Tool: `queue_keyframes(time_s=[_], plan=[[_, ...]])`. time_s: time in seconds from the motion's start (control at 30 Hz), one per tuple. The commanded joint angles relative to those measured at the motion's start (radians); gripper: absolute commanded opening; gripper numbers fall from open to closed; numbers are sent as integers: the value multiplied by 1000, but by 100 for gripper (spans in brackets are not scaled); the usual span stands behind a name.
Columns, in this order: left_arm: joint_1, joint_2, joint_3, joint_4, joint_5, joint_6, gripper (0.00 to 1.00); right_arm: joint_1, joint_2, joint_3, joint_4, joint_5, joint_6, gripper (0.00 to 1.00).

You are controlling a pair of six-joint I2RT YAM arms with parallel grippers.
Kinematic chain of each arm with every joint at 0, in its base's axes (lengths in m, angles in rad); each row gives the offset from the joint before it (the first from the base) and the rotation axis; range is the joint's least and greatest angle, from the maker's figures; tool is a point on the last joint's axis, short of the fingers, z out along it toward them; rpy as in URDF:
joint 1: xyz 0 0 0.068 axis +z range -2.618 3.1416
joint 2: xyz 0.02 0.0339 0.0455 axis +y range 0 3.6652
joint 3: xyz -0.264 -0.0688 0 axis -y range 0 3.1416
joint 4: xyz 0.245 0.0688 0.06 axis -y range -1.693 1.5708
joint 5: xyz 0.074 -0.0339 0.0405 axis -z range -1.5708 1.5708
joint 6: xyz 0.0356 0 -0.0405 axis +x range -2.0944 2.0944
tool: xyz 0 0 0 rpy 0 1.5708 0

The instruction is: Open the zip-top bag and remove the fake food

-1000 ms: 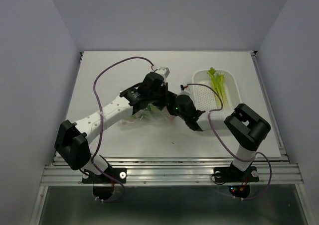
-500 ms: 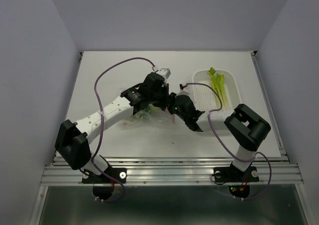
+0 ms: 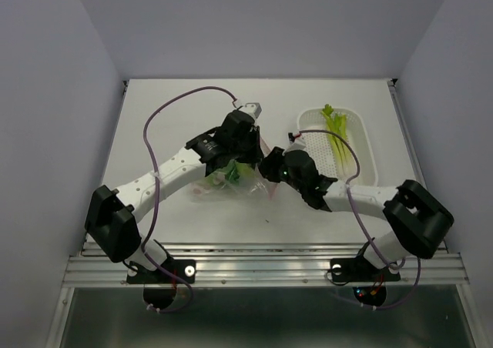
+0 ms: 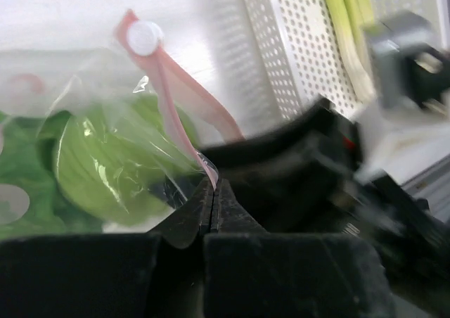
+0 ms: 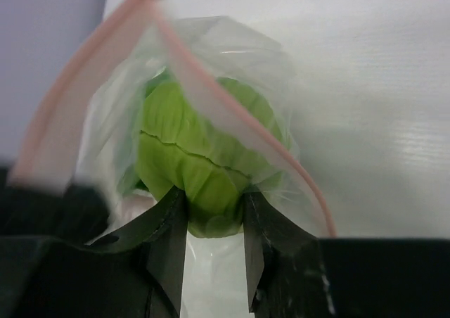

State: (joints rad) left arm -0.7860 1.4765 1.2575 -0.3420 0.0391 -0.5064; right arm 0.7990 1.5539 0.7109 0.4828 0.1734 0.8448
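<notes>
- Two grippers meet at the mouth of the zip-top bag (image 3: 219, 185).
- Left gripper (image 4: 213, 191): pinched flat on the bag's pink zip strip (image 4: 172, 100). Same pinch and same spot as a second ago.
- Right gripper (image 5: 211, 251): moved slightly away from the left gripper since the earlier view, with the elbow dropped low and the forearm stretched out over the table.
- Right jaws narrow, closed on the cabbage head (image 5: 204, 163), one fingertip against each side.
- Bag mouth open, with the zip strip looping around the right fingers (image 5: 169, 247).
- Cabbage head inside the bag, directly ahead of the right fingertips and just left of the left jaws. Leafy green pieces (image 4: 17, 170) further left again.
- White basket (image 3: 360, 136) off beyond the right gripper, with the green stalk (image 3: 336, 132) lying in it, unmoved.
</notes>
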Motion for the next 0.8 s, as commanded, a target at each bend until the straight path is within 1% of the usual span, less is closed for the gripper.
queue_keyframes(time_s=[0.0, 0.07, 0.2, 0.3, 0.43, 0.5, 0.57, 0.6, 0.67, 0.7, 0.73, 0.77], plan=[[33, 1, 39, -17, -108, 11, 0, 14, -196, -48, -22, -48, -36, 1], [37, 10, 40, -20, -110, 6, 0, 14, -270, -65, -76, -69, -52, 1], [45, 13, 46, -23, -122, 3, 0, 14, -354, -86, -168, -114, -73, 1], [47, 8, 48, -18, -122, -3, 0, 14, -434, -70, -310, -56, -93, 1], [47, -1, 54, -32, -146, -4, 0, 14, -507, -79, -372, -3, -137, 1], [48, -4, 54, -37, -157, -4, 0, 14, -534, -94, -362, -8, -190, 1], [48, -5, 54, -37, -147, 2, 0, 14, -566, -119, -316, -32, -239, 1], [48, -5, 56, -35, -136, 3, 0, 14, -580, -129, -247, -60, -262, 1], [48, -5, 56, -32, -125, 8, 0, 14, -619, -175, -163, -87, -317, 1], [48, -5, 56, -31, -116, 9, 0, 14, -630, -189, -79, -118, -340, 1], [48, -7, 54, -29, -107, 11, 0, 14, -641, -205, -29, -136, -366, 1], [48, -12, 49, -25, -104, 14, 0, 14, -656, -232, 17, -134, -365, 1]])
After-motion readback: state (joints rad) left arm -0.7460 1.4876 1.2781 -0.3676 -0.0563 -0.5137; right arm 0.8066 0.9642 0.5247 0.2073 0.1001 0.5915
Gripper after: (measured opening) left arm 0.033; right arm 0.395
